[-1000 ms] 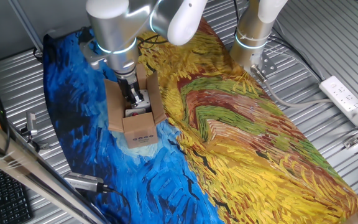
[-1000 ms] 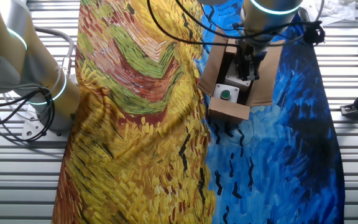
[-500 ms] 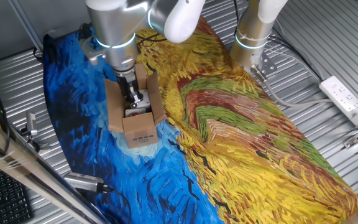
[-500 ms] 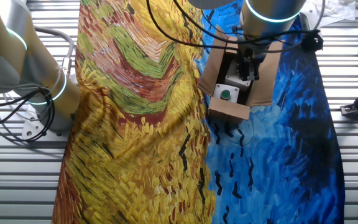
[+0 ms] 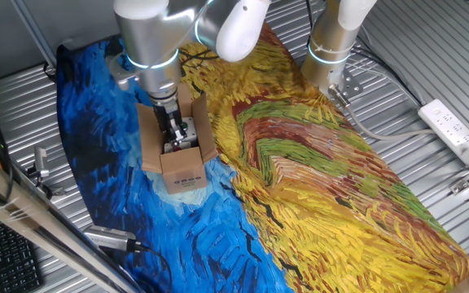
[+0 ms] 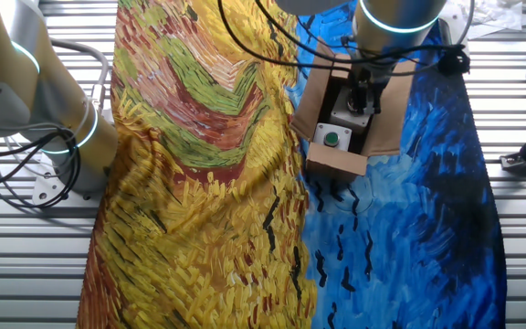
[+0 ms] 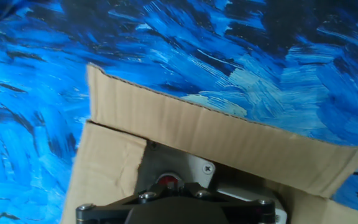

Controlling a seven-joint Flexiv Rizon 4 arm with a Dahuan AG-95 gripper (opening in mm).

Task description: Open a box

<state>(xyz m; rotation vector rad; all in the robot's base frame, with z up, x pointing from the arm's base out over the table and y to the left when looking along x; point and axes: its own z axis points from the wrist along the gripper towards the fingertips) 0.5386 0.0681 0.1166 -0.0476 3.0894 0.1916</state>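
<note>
In one fixed view little has changed over the last second: the arm's silver wrist has drifted slightly sideways and back, and the gripper (image 5: 173, 138) still reaches straight down into the box (image 5: 177, 150), whose side flaps stand splayed open on the blue part of the painted cloth (image 5: 316, 187). The box's end face with black printed marks faces the camera, and a white object (image 5: 187, 130) shows inside beside the fingers. Whether the fingers are parted or closed cannot be told here, since they sit low between the flaps. In the other fixed view the gripper (image 6: 359, 94) also looks nearly unmoved, hanging vertically over the open box (image 6: 341, 123), just behind a white device with a green button (image 6: 333, 139) lying inside. The box rests near the border where the cloth's blue meets its yellow. In the hand view the box (image 7: 216, 140) fills the lower frame, one flap folded outward over the blue cloth (image 7: 229, 50); the gripper's dark body crosses the bottom edge, its fingertips out of sight.
</note>
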